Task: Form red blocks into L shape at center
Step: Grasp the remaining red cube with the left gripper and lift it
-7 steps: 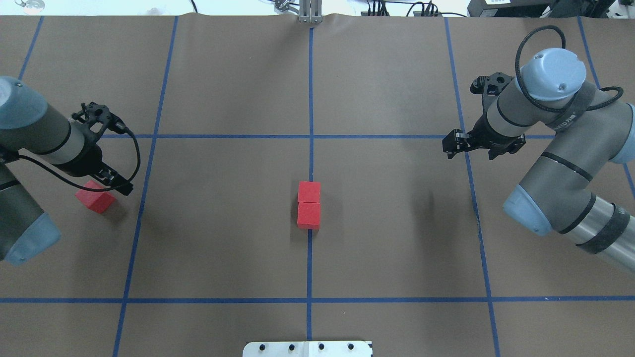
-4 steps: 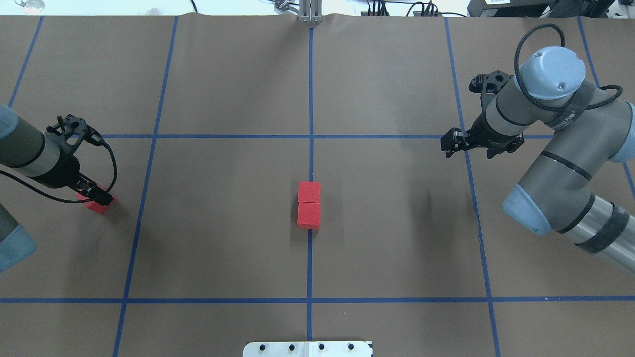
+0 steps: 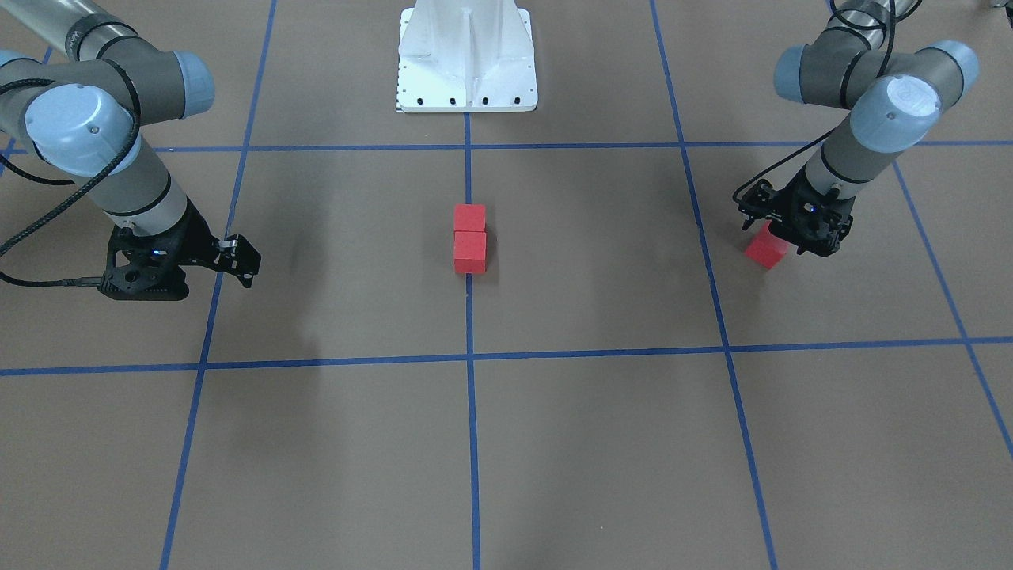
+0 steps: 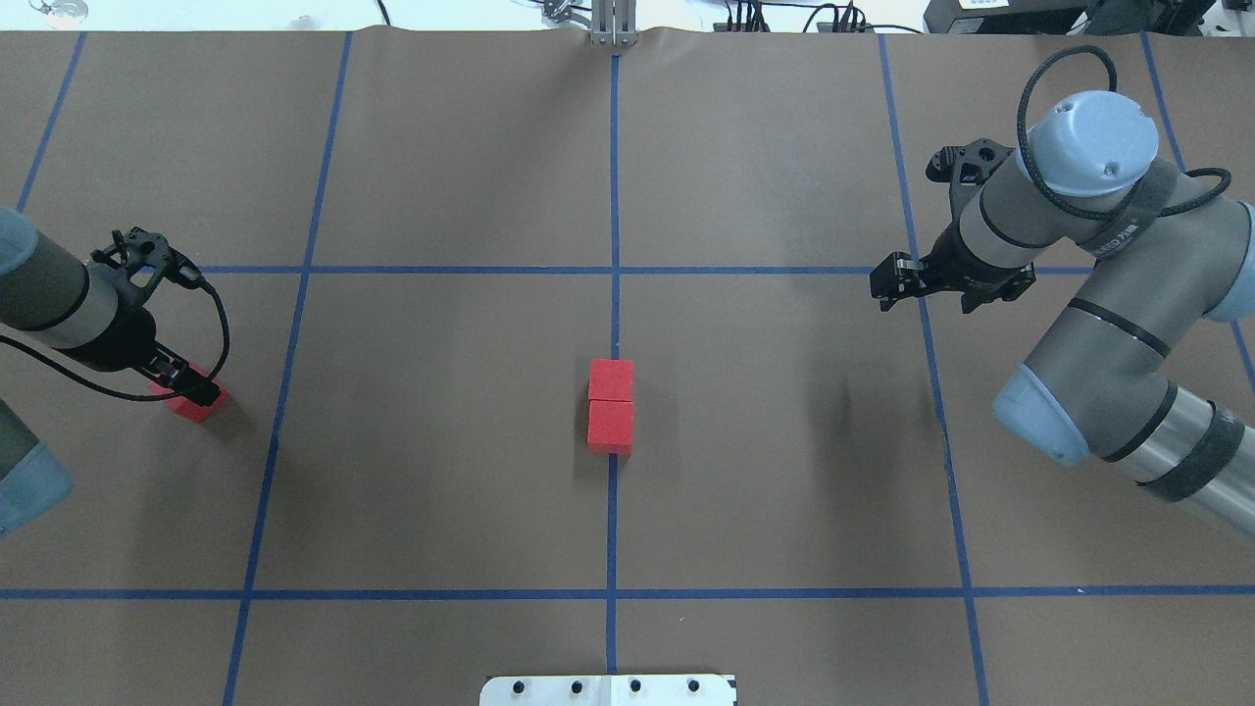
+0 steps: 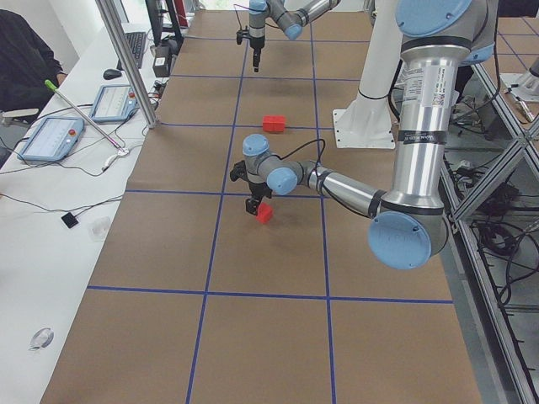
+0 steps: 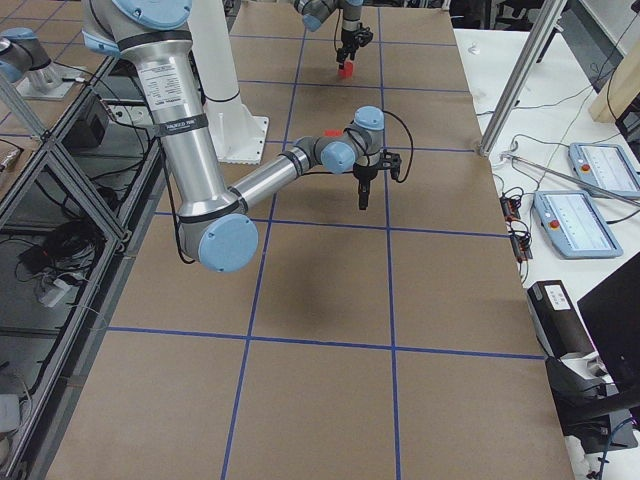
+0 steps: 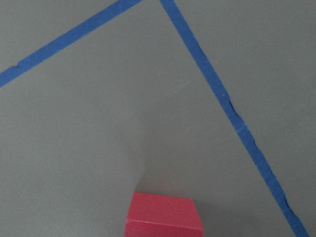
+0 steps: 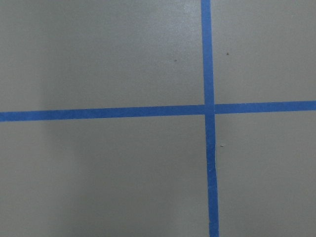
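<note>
Two red blocks [image 4: 611,379] [image 4: 610,427] lie touching in a straight line on the centre grid line; they also show in the front view [image 3: 469,218] [image 3: 469,251]. The third red block [image 4: 196,406] lies alone at the far left, also seen in the front view [image 3: 764,251] and at the bottom of the left wrist view [image 7: 164,216]. My left gripper [image 4: 188,384] is open above this block, not yet down around it. My right gripper [image 4: 885,285] is open and empty, held above the table at the right, far from all blocks.
Blue tape lines [image 4: 614,196] divide the brown table into a grid. The white robot base plate [image 4: 608,689] sits at the near middle edge. Desks with tablets [image 5: 50,135] stand beyond the table's far side.
My left gripper has moved left and down, from beside the lone block to over it. The right arm has barely shifted.
</note>
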`<state>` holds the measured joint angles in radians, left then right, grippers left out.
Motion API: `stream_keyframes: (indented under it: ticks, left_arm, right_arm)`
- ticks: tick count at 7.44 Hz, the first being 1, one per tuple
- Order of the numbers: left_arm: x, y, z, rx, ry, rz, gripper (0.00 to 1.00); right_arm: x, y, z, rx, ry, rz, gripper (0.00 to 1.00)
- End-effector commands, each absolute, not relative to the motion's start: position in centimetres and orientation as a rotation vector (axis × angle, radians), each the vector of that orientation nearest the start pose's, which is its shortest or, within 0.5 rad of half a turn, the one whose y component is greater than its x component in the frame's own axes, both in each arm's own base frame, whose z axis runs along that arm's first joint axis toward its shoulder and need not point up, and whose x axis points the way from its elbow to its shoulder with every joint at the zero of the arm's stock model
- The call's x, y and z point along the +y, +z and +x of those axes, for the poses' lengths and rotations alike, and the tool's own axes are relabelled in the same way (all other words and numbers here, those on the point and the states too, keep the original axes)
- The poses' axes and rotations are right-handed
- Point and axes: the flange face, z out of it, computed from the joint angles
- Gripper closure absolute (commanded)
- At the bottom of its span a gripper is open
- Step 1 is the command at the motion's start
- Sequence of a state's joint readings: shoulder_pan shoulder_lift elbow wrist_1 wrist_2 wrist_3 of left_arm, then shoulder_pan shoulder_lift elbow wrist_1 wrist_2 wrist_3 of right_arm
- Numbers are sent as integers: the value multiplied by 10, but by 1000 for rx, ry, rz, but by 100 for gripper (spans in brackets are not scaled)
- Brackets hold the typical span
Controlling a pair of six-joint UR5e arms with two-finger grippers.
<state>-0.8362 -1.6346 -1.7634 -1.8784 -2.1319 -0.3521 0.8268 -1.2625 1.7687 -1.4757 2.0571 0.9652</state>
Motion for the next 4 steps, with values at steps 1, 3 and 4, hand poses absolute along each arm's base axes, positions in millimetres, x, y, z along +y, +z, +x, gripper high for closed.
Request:
stream_keyframes:
  ticks: [1,3,4]
  left_arm:
    - [-454,516,305,752,524,171,1]
    - [-455,517,308,752,525,169,1]
    - [-457,514,310,754,526,171,11]
  right_arm:
    - [-503,393,-345,-753,66,31,0]
    - [-503,393,-345,-755,65,32,0]
    - [-503,393,-345,-755,67,31,0]
